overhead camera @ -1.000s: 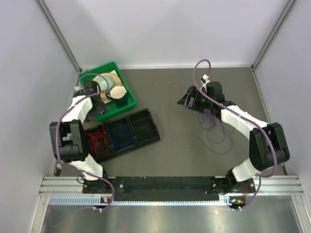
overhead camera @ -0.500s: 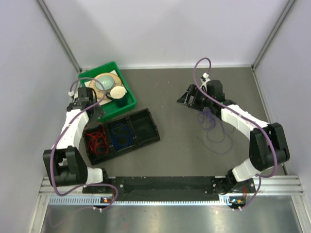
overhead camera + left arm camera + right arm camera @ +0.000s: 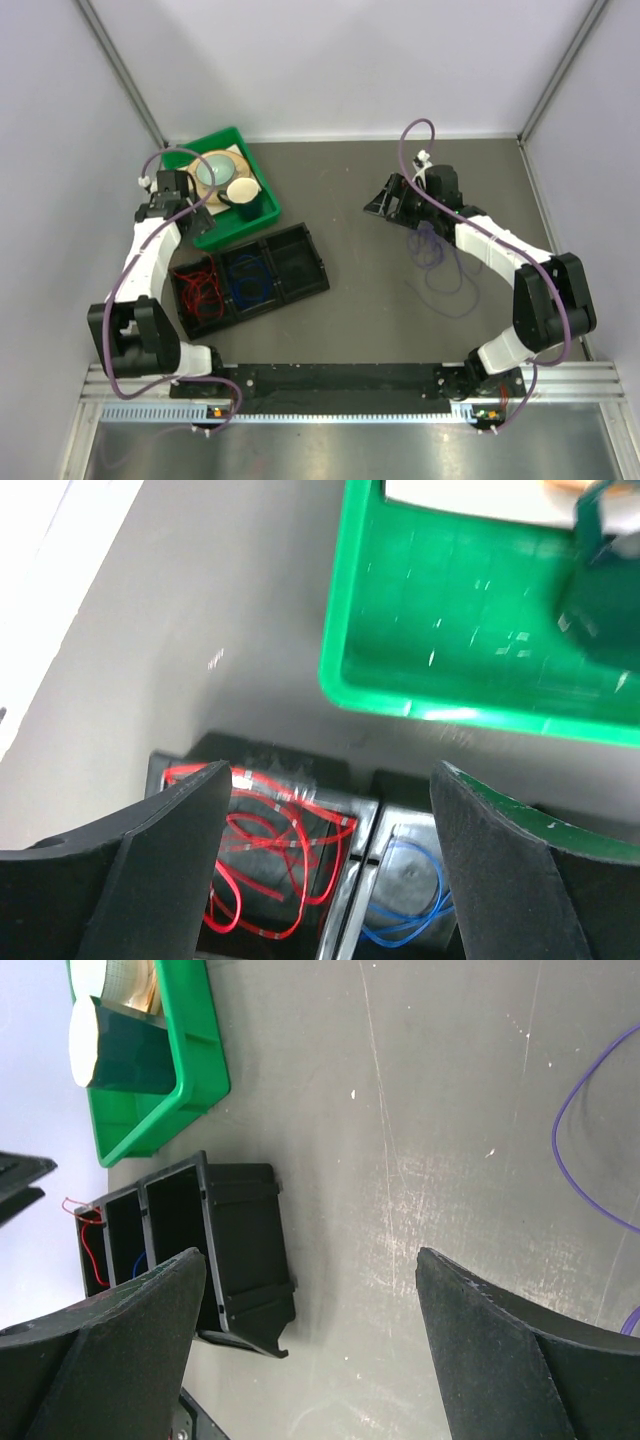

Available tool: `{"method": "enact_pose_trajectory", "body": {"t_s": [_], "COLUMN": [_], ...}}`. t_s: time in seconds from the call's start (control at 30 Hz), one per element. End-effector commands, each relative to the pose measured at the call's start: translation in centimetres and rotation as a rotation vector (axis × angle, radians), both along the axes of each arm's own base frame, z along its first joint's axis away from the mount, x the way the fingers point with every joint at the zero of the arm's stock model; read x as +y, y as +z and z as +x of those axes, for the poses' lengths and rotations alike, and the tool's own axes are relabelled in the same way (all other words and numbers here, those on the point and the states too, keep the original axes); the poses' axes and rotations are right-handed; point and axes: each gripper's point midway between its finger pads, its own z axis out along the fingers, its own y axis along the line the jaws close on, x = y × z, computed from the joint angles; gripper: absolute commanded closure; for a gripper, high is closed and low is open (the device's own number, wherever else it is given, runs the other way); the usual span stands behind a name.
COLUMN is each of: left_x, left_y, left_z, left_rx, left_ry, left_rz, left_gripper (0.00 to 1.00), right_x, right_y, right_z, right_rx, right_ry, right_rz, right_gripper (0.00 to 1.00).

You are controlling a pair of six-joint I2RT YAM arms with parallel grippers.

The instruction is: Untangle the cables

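Note:
A loose purple cable (image 3: 440, 268) lies on the dark table beside my right forearm; a loop of it (image 3: 560, 1150) shows at the right edge of the right wrist view. A red cable (image 3: 200, 287) (image 3: 265, 845) is bundled in the left compartment of the black tray (image 3: 305, 240). Coiled in the middle compartment is a blue cable (image 3: 250, 282) (image 3: 410, 925). My left gripper (image 3: 178, 212) (image 3: 332, 780) hangs open above the tray's far left end, holding nothing. My right gripper (image 3: 385, 205) (image 3: 310, 1260) is open and empty over bare table, left of the purple cable.
A green bin (image 3: 262, 205) (image 3: 400, 680) (image 3: 195, 1055) at the back left holds a round dish and a dark green cup. It almost touches the black tray (image 3: 245, 1250), whose right compartment holds no cable. White walls close the table in on three sides.
My left arm has raised its gripper a little, and its elbow has moved toward the near edge. The right arm has hardly moved.

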Motion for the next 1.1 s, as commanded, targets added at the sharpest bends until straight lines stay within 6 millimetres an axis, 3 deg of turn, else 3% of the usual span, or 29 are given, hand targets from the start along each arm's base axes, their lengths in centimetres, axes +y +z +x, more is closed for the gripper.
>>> {"method": "enact_pose_trajectory", "body": {"t_s": [0.0,0.17,0.6,0.8,1.07], "left_x": [1.1,0.2,-0.9,-1.3,-1.4], "left_y": [0.0,-1.6,-2.3,-4.0,-4.3], "left_z": [2.9,3.0,-2.3,-3.3,-3.9], "left_rx": [-0.025,0.048,0.078,0.126,0.127], "left_ry": [0.003,-0.001,-0.012,-0.007,-0.007], "left_rz": [0.044,-0.015,-0.052,-0.071,-0.073], "left_gripper": [0.14,0.15,0.15,0.16,0.16], "right_x": [0.9,0.6,0.7,0.7,0.6], "right_y": [2.7,2.7,2.5,2.4,2.4], "right_z": [0.3,0.1,0.3,0.1,0.0], "right_rx": [-0.078,-0.081,-0.076,-0.071,-0.072], "right_ry": [0.019,0.011,0.012,0.016,0.01], "right_rz": [0.032,0.025,0.027,0.029,0.026], "right_gripper": [0.15,0.15,0.15,0.15,0.15]}}
